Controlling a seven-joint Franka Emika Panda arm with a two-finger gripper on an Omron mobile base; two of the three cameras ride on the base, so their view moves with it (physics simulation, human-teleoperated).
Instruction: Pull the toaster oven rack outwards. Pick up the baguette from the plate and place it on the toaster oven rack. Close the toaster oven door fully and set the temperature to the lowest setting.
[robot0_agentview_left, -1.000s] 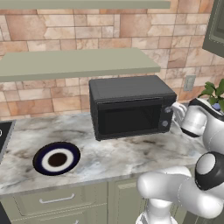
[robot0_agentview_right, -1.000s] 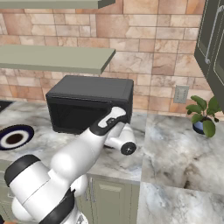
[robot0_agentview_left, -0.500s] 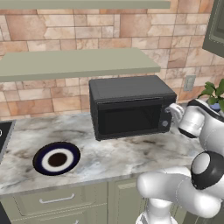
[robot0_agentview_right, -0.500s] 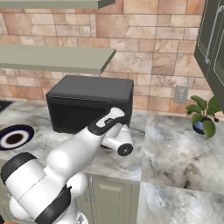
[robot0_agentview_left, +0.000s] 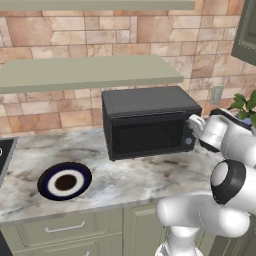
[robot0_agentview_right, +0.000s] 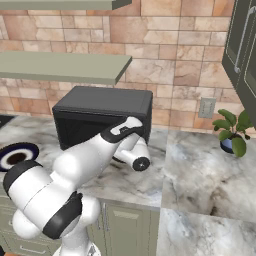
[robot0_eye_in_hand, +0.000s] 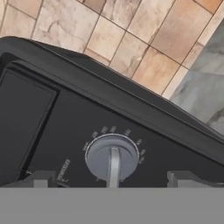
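The toaster oven (robot0_agentview_left: 147, 120) stands on the counter against the brick wall, its door (robot0_agentview_left: 145, 137) shut. The rack is hidden behind the dark glass. My gripper (robot0_agentview_left: 192, 124) is at the oven's right-hand panel. In the hand view the gripper (robot0_eye_in_hand: 111, 179) is open, with a grey round knob (robot0_eye_in_hand: 113, 157) between the two fingertips, its bar pointing straight down the picture. The plate (robot0_agentview_left: 65, 181) lies bare on the counter left of the oven, also seen as the plate (robot0_agentview_right: 15, 155) in the right base view. The baguette is out of view.
A long shelf (robot0_agentview_left: 90, 72) hangs just above the oven. A potted plant (robot0_agentview_right: 232, 132) stands on the counter to the right, below a wall outlet (robot0_agentview_right: 206, 107). Dark upper cabinets (robot0_agentview_right: 242, 45) are at the far right. A stove edge (robot0_agentview_left: 2, 150) shows at the left.
The hand has moved a little left, closer to the oven's knob panel. Oven, door and plate have not moved.
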